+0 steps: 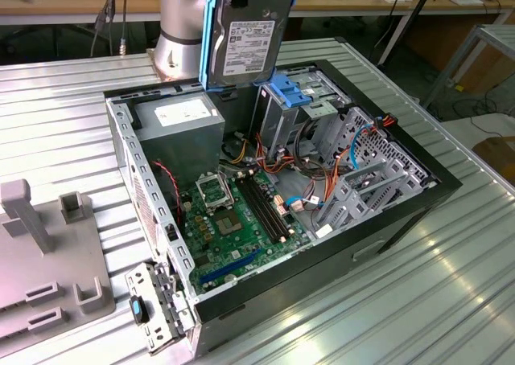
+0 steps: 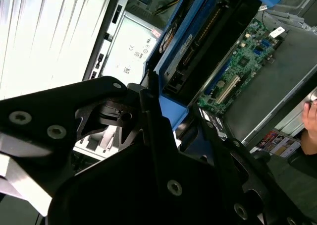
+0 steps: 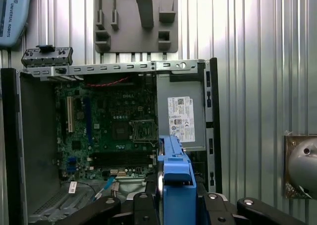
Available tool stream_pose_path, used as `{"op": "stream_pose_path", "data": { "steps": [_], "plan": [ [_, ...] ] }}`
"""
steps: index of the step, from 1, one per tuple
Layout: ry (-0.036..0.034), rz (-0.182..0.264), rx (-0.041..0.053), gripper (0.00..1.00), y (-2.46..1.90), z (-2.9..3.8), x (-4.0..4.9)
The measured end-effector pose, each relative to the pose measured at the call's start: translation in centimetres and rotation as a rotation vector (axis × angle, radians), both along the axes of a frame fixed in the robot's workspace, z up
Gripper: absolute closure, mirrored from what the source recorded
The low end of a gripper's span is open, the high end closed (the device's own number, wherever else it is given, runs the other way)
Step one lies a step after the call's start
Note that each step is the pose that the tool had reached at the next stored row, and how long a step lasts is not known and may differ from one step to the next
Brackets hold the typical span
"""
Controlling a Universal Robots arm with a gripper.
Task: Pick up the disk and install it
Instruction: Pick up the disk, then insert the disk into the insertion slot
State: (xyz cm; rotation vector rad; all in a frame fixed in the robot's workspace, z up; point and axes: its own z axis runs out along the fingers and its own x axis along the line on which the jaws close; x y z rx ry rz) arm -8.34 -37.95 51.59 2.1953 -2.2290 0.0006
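1. Exterior view: the disk (image 1: 251, 35) hung upright in the air, label side facing the camera and a blue rail down each edge. It was right over the back of the open case (image 1: 394, 224), above the power supply (image 1: 181, 128) and clear of everything inside. The case lay on its side on the ribbed table (image 1: 72, 100), motherboard (image 1: 241, 228) in plain sight, with a blue bracket (image 1: 294, 88) on the drive bay. The arm (image 1: 179, 27) stood behind the disk, and a grey fixture (image 1: 48, 285) lay on the table at the exterior view's left.
2. First wrist view: looking down into the case, the gripper (image 3: 176, 205) was clamped on the disk, black fingers pressed to both sides of its blue rail (image 3: 174, 170). The disk was edge-on here, just beside the power supply's label.
3. Second wrist view: same grip up close, with the disk's dark body and blue rail running away from the fingers (image 2: 153, 131). A person's hand (image 2: 309, 117) showed at the frame's edge, well apart from the disk.
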Motion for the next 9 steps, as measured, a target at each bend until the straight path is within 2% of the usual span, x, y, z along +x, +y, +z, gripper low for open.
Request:
{"op": "stream_pose_path", "data": {
  "steps": [9],
  "plan": [
    [0.0000,0.000,0.0000,0.63,0.00,0.00,0.09]
  ]
}}
